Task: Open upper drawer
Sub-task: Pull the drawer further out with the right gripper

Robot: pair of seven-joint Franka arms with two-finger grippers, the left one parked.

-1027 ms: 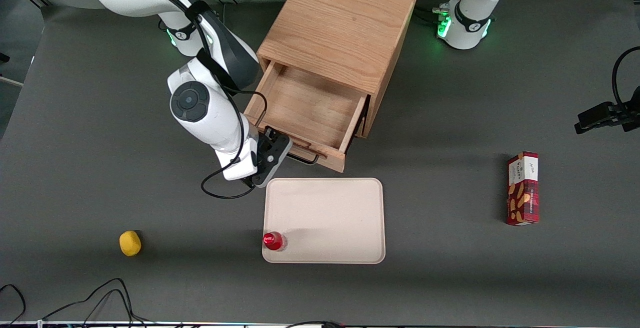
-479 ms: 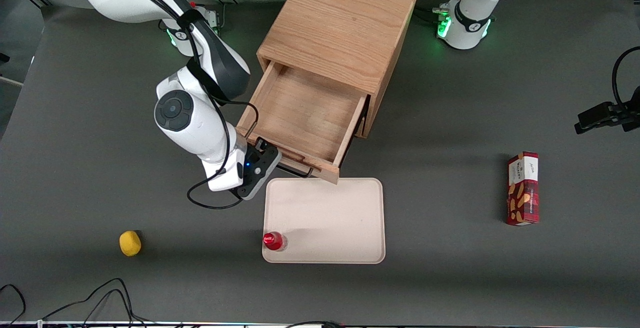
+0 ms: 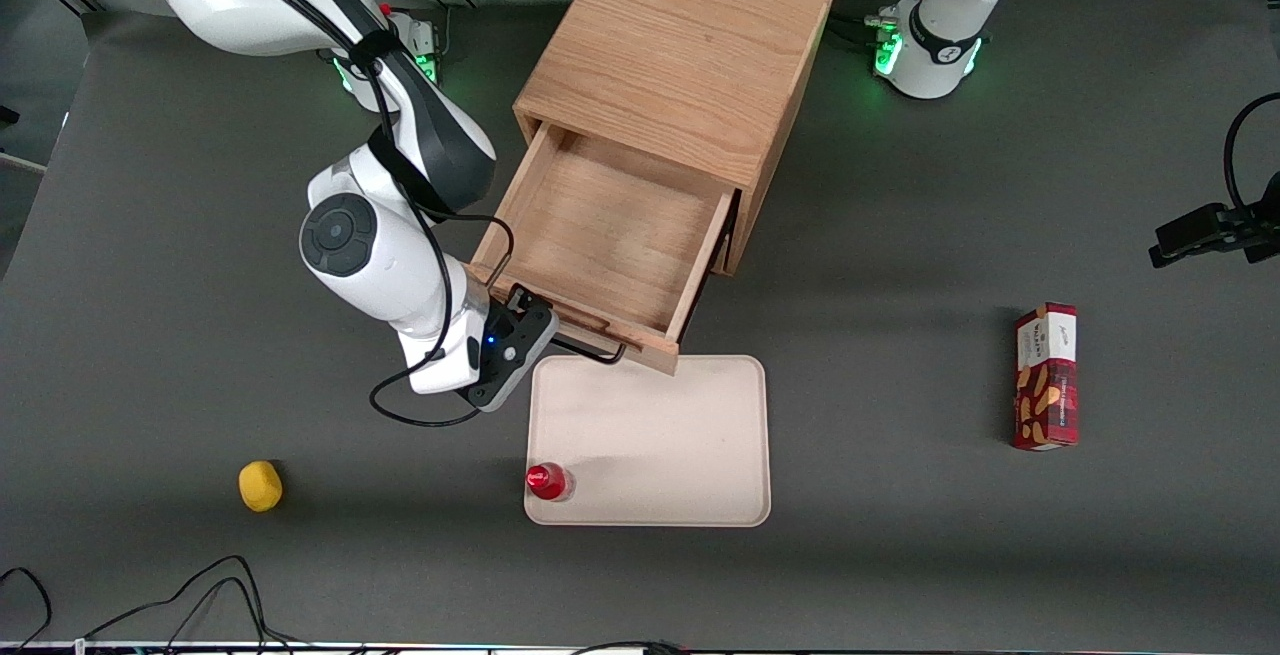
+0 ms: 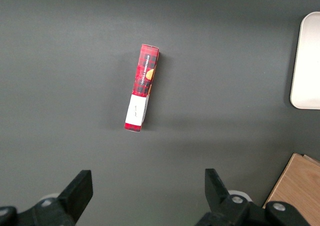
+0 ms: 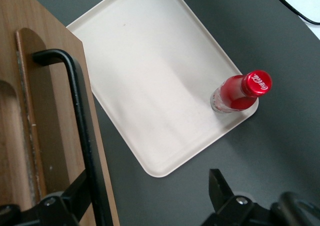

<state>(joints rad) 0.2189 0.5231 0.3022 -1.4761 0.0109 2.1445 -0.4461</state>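
Note:
The upper drawer stands pulled well out of the light-oak cabinet, its tray showing empty. Its front carries a thin black bar handle, which also shows in the right wrist view. My right gripper is at the handle's end toward the working arm. In the right wrist view the gripper is open: the handle lies against one finger and the other finger stands well apart over the dark table. The lower drawer is hidden under the upper one.
A cream tray lies just in front of the drawer, its edge under the drawer front, with a red capped bottle on its near corner. A yellow object and cables lie nearer the camera. A red box lies toward the parked arm's end.
The drawer has slid farther out toward the tray, and my right gripper and arm have moved with its handle, nearer the camera.

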